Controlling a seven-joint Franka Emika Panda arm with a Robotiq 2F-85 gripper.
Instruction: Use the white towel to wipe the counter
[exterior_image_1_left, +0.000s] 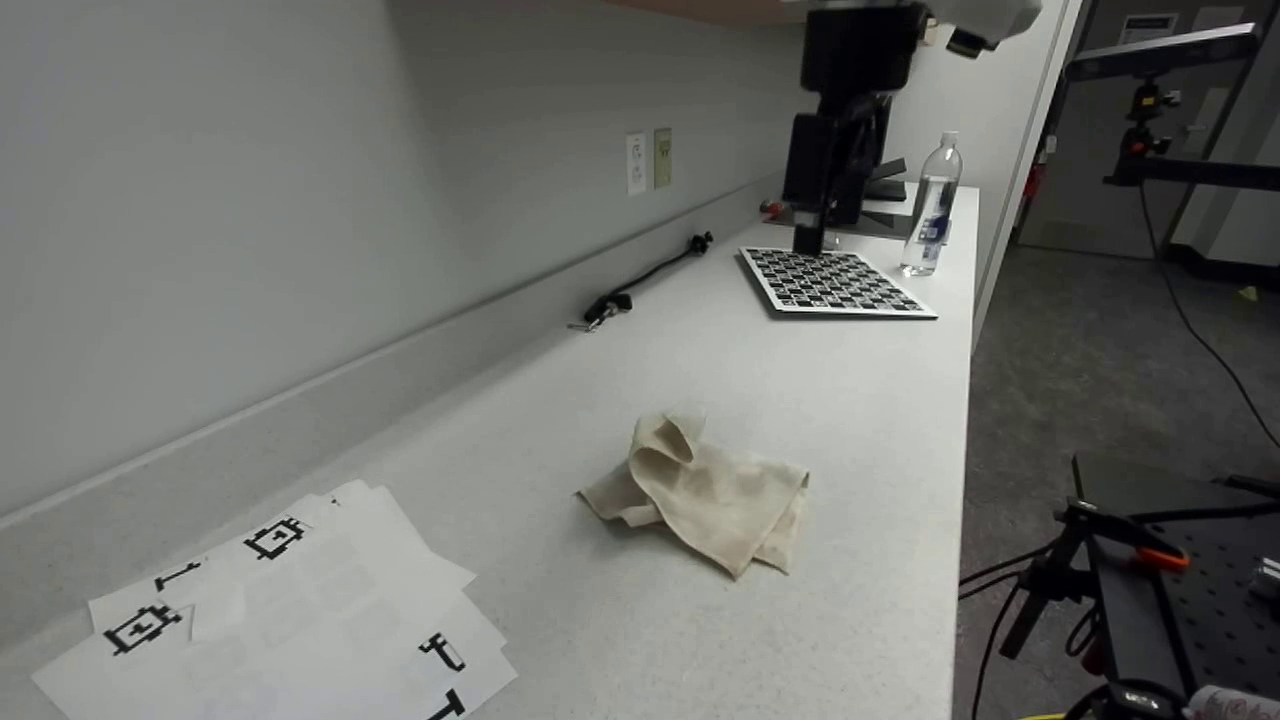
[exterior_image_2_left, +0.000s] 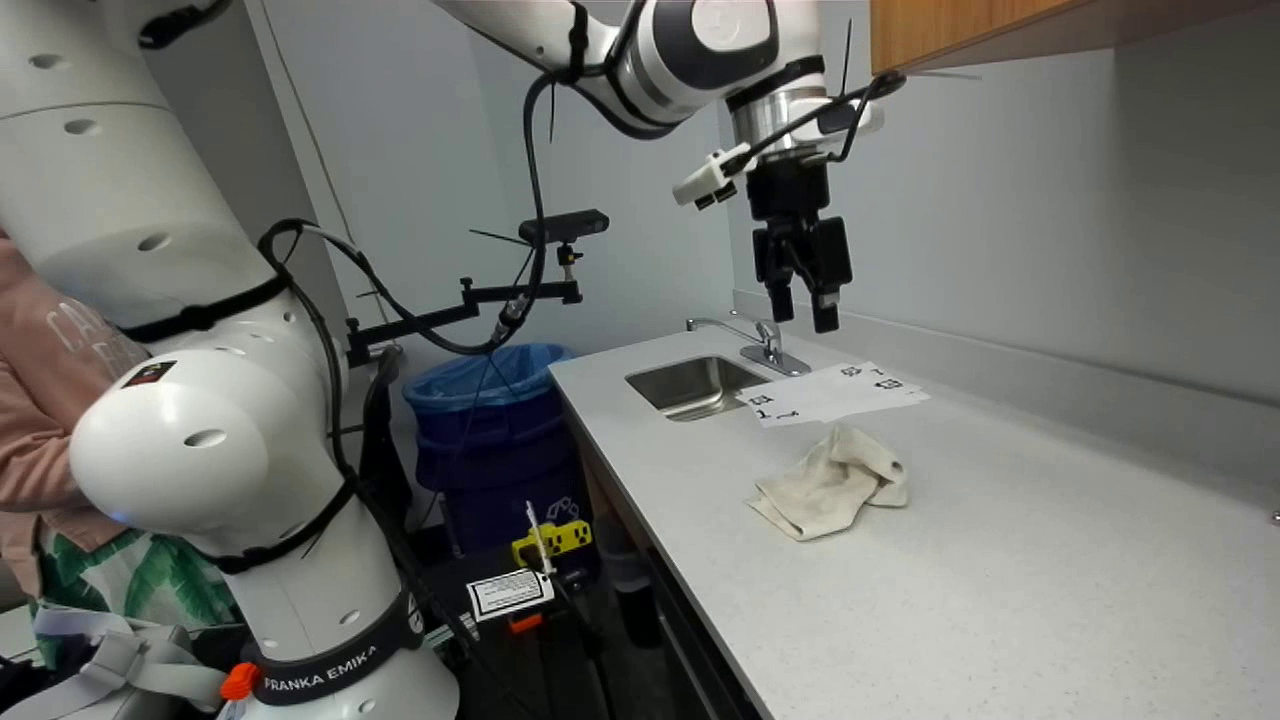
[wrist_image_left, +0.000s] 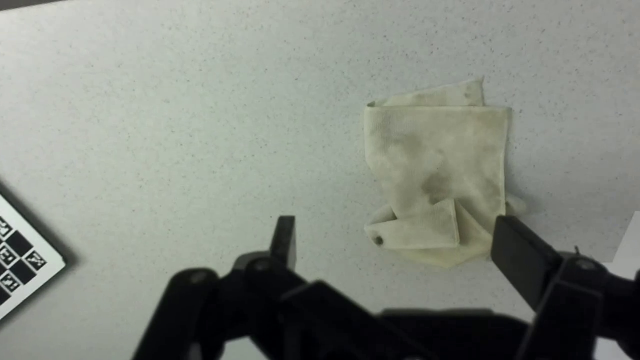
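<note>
Soft light covers the worktop (exterior_image_1_left: 860, 400); past its long edge the floor (exterior_image_1_left: 1060, 370) looks dim. Shadow greys part of the wall (exterior_image_1_left: 450, 180). The wrist view blurs the gripper (wrist_image_left: 392, 222).

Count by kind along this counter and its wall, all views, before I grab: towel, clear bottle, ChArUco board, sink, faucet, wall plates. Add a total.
White towel: 1
Clear plastic bottle: 1
ChArUco board: 1
Steel sink: 1
Faucet: 1
Wall plates: 2
Total: 7
</note>
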